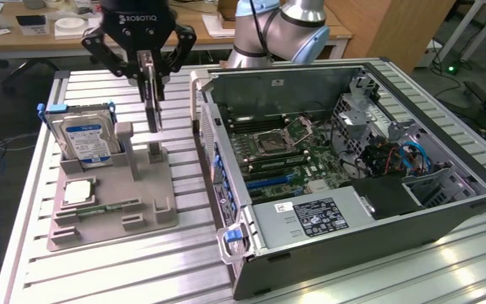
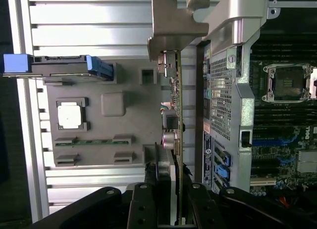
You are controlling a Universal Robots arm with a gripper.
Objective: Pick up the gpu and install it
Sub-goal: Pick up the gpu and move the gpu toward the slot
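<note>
The gpu (image 1: 151, 101) is a thin dark card that hangs on edge, straight down from my gripper (image 1: 147, 69). The gripper is shut on the card's upper end. The card's lower end hangs well clear of the grey holder (image 1: 116, 202). In the wrist view the gpu (image 2: 174, 105) is edge-on, and its silver bracket (image 2: 173, 21) is at the end away from my gripper (image 2: 171, 192). The black fingers (image 2: 147, 199) press on both faces of the card.
The open computer case (image 1: 445, 209) lies at the exterior view's right, close beside the holder, with its motherboard (image 1: 285, 149) exposed. On the holder are a hard drive (image 1: 87, 136) with a blue label, a square chip (image 1: 78, 190) and a memory stick (image 1: 99, 208). The slatted metal table (image 1: 124, 266) lies under everything.
</note>
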